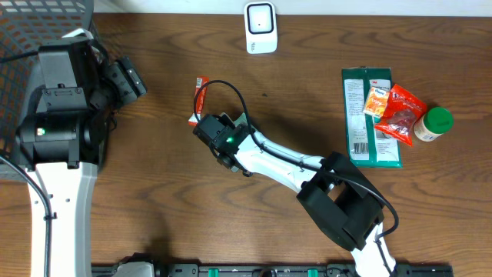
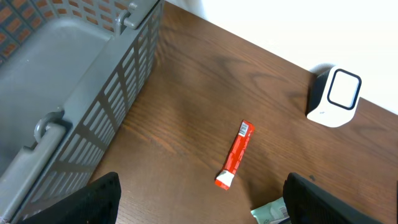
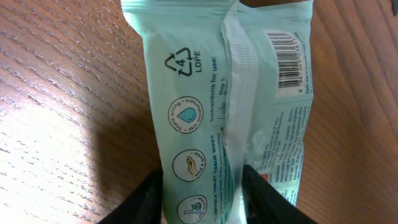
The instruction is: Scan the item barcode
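Wooden table (image 1: pixel 161 192): one scanner (image 1: pixel 260 27), one basket (image 2: pixel 124 81).

A mock shop checkout: a barcode scanner (image 1: pixel 260 27) stood on the table (image 1: pixel 154 192), basket (image 1: pixel 19 31) to its left, packaged goods (image 1: pixel 384 115) to its right.

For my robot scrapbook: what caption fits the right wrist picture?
The right gripper straddles a pale green plastic wipes packet, barcode facing up, on the brown wooden table.

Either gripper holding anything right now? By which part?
Left gripper: open, nothing. Right gripper straddles the wipes pack across its width near one end, with the pack lying on the table; whether it grips yet cannot be told.
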